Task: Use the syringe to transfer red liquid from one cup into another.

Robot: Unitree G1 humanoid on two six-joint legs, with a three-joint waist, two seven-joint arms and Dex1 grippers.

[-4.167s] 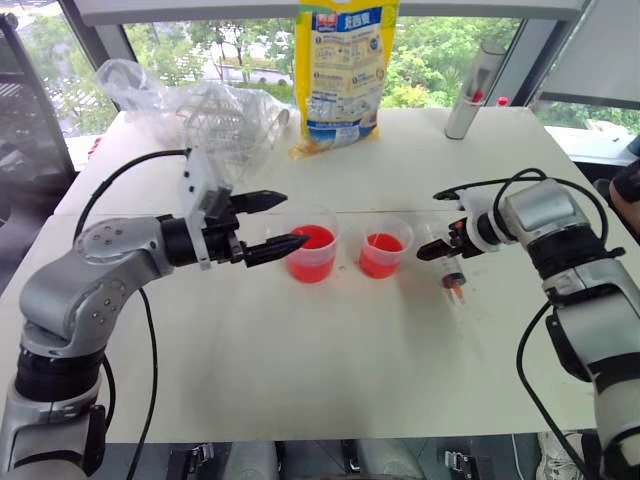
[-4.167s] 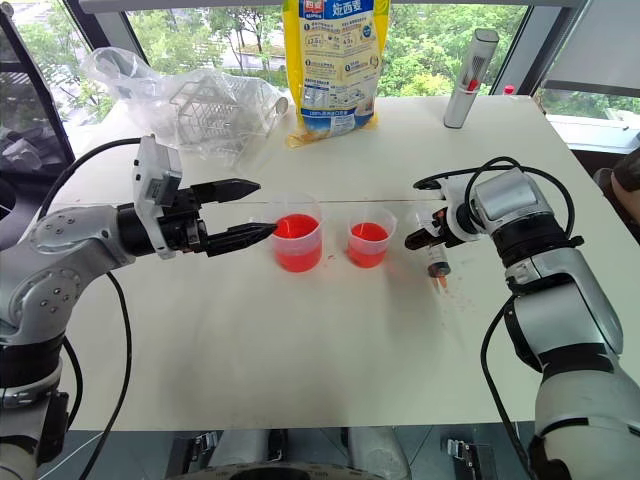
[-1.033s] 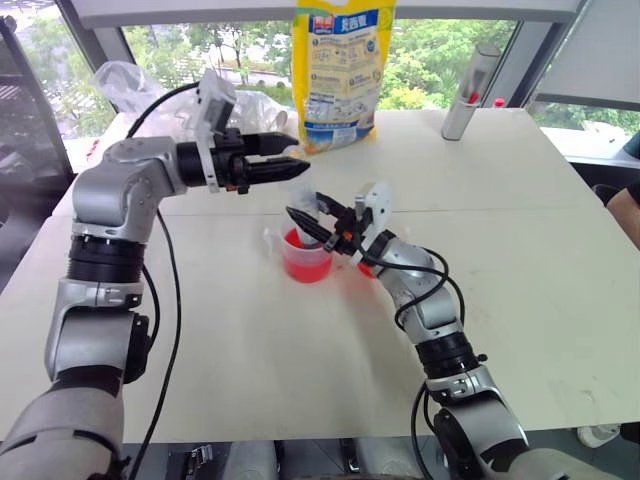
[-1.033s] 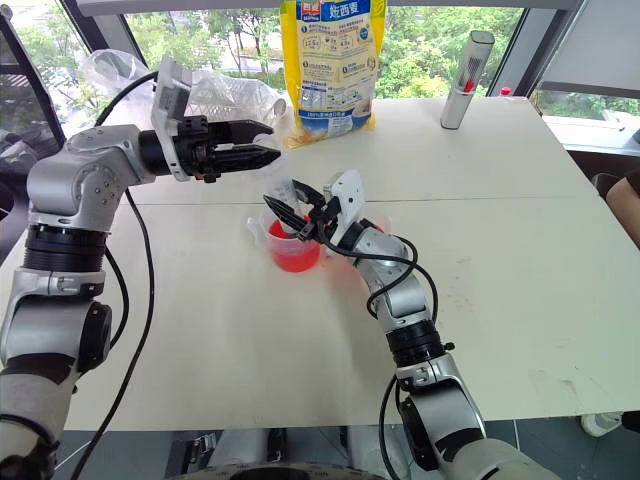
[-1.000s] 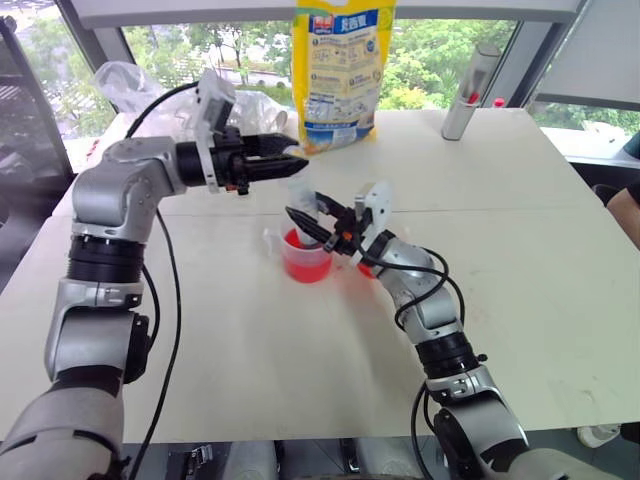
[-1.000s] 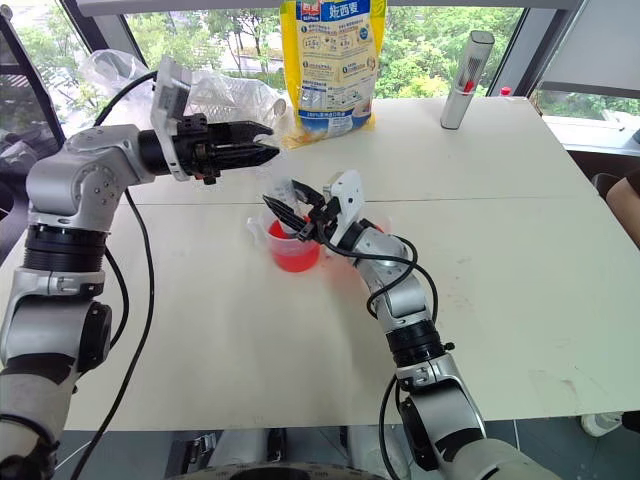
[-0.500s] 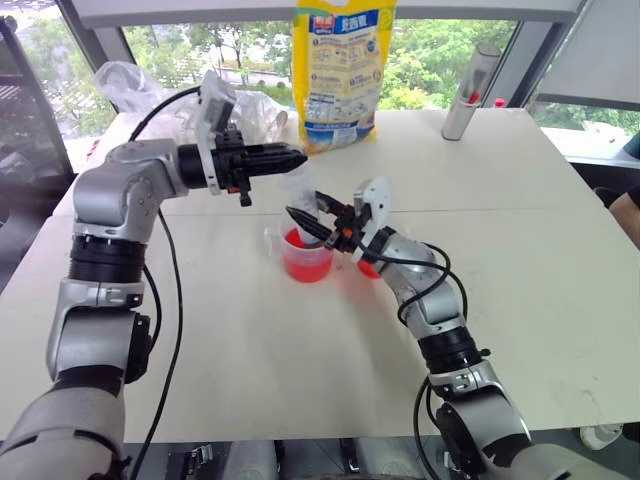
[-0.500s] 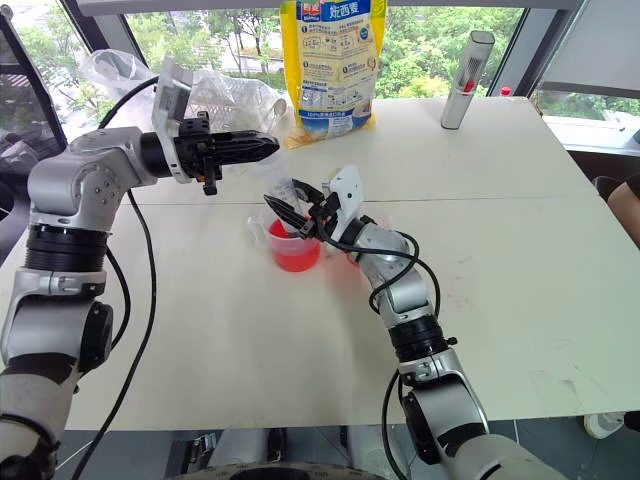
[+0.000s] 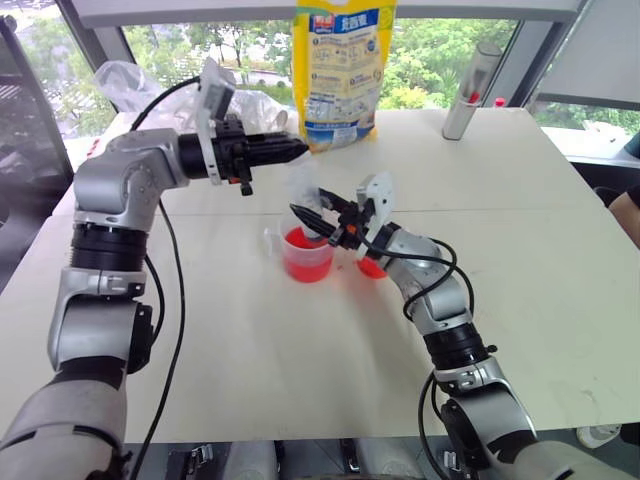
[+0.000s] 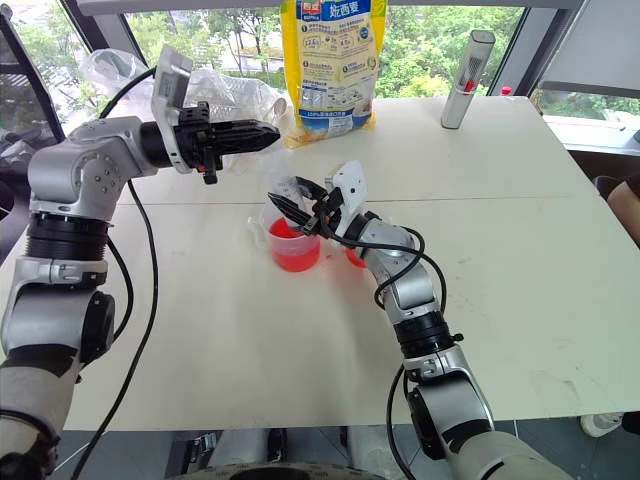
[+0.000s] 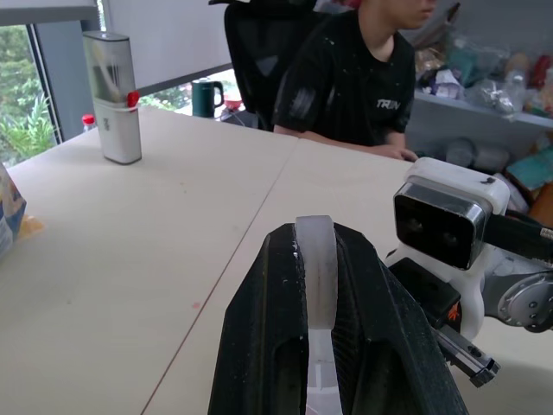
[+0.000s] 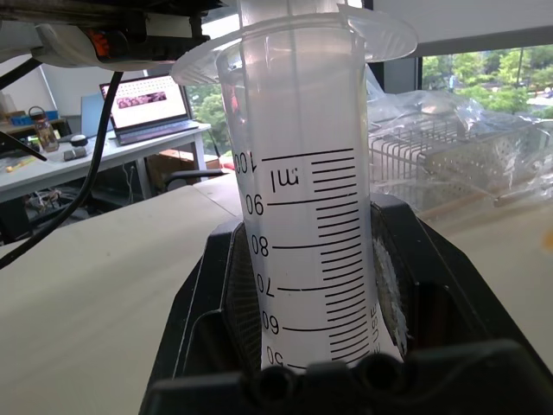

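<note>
While the right gripper (image 9: 312,222) clamped the syringe (image 12: 302,207) by its barrel, upright over the handled beaker (image 9: 306,256) of red liquid (image 9: 305,262) near the table's (image 9: 300,350) middle, the left gripper (image 9: 297,149) was closed on the plunger top (image 11: 315,259) just above. The smaller cup (image 9: 372,266), also holding red liquid, stood just right of the beaker, partly behind the right arm.

Yellow bag (image 9: 344,70), grey bottle (image 9: 472,90), clear plastic wrap (image 9: 165,90), seated person (image 11: 363,73)
</note>
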